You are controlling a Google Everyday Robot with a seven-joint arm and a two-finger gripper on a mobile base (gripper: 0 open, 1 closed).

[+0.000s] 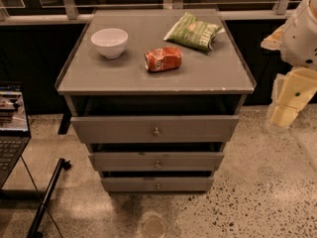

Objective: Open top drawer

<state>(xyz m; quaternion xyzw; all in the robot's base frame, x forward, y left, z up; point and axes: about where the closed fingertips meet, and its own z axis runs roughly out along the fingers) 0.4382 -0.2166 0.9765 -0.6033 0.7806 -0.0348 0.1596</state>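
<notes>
Hanging right of cabinet, claw, open, well apart from top drawer.

- top drawer: wide grey front, level, round metal knob centred, dark gap above.
- gripper: off to the right, apart from the drawer.

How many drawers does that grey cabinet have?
3, stacked: top drawer under the tabletop, middle drawer below, bottom drawer lowest. None look hidden. The gripper hangs at the right.
</notes>
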